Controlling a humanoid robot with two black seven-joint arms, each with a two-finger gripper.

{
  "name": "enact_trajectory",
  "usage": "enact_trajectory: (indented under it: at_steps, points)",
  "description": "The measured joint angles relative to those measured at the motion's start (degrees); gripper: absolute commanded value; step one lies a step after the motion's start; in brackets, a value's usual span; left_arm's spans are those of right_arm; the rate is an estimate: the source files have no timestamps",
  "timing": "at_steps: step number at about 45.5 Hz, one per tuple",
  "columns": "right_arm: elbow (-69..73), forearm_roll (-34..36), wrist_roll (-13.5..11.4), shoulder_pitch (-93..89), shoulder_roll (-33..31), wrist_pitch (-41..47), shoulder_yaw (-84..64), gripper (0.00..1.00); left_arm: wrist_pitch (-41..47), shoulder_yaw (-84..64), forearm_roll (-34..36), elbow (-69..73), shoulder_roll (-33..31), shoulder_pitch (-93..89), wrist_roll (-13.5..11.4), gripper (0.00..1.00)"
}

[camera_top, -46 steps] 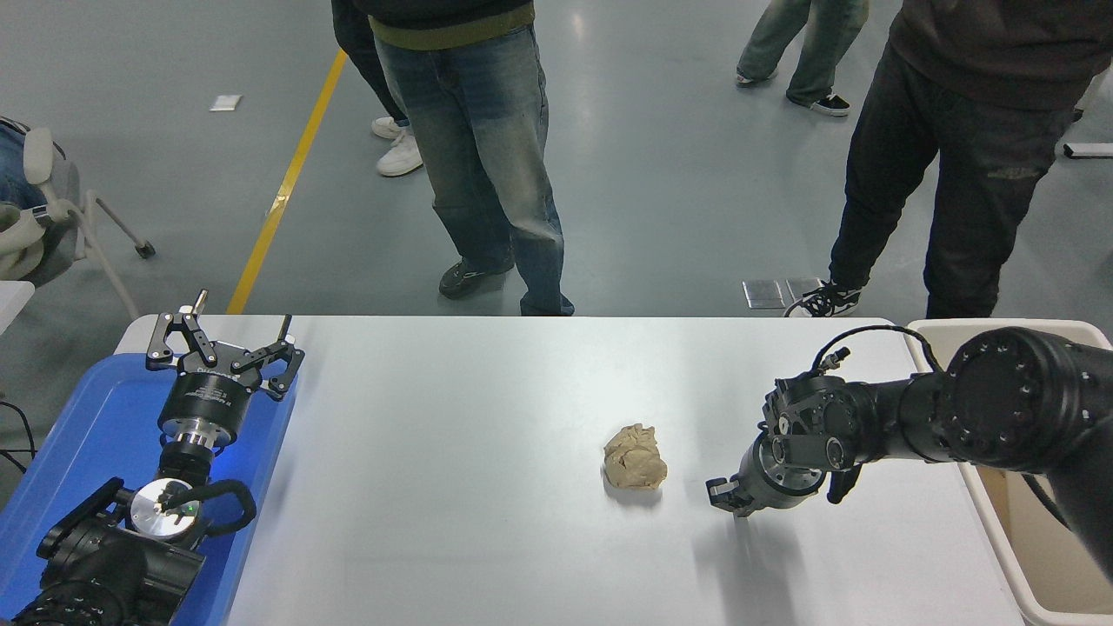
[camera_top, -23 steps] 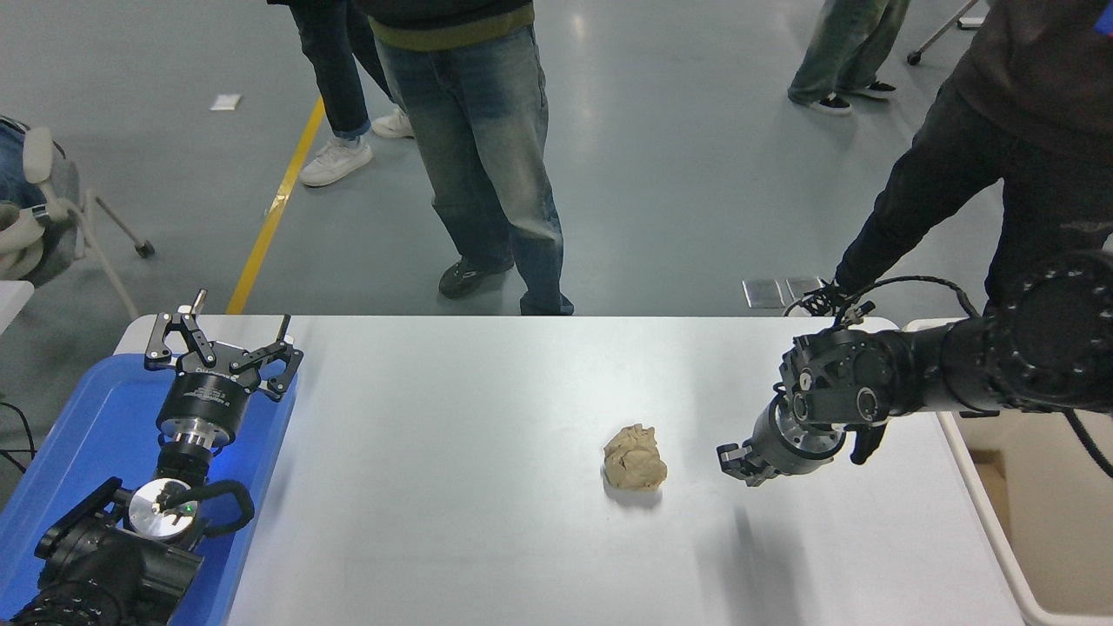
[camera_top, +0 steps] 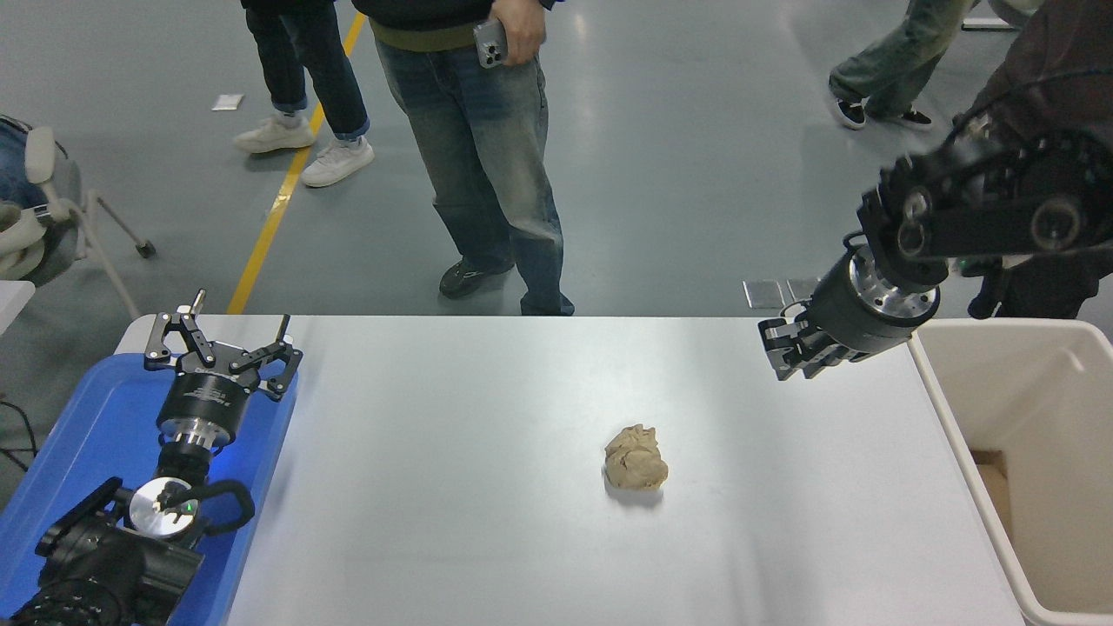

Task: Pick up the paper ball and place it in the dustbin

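Since 1 s ago right gripper (camera_top: 787,348) rises toward 2 o'clock, fingers near-closed & empty, while paper ball (camera_top: 636,457) sits mid-surface (camera_top: 452,487), dustbin (camera_top: 1017,409) at 3 o'clock; approach step pending, next needs descent w/ wider opening.

Paper ball (camera_top: 636,457): crumpled, matt kraft paper. Dustbin (camera_top: 1026,452): smooth cream plastic. Table (camera_top: 487,487): smooth white, slight sheen.

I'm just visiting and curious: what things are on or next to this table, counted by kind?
Paper ball: 1
Dustbin: 1
Blue tray: 1
Robot pincers: 2, left pincer, right pincer
Total: 5
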Motion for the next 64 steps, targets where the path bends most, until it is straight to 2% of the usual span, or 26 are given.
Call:
enact_trajectory:
  at_steps: [11, 24, 42, 49, 64]
  points:
    - [1.4, 2.4, 0.0, 8.4, -0.2, 6.0, 0.7, 1.0, 0.0, 0.1, 0.1, 0.0, 0.0, -0.1, 0.1, 0.99]
    - [1.6, 5.5, -0.3, 11.5, 1.8, 8.1, 3.8, 1.0, 0.0, 0.1, 0.1, 0.0, 0.1, -0.1, 0.1, 0.99]
    - [-4.6, 7.7, -0.4, 1.7, 8.6, 6.4, 10.9, 1.0, 0.0, 0.1, 0.1, 0.0, 0.1, -0.1, 0.1, 0.99]
    - [-10.6, 5.3, -0.3, -7.7, 13.2, 1.9, 14.1, 1.0, 0.0, 0.1, 0.1, 0.0, 0.1, -0.1, 0.1, 0.99]
    - [-24.7, -7.8, -0.1, -30.1, 17.2, -8.3, 19.9, 1.0, 0.0, 0.1, 0.1, -0.1, 0.1, -0.1, 0.1, 0.99]
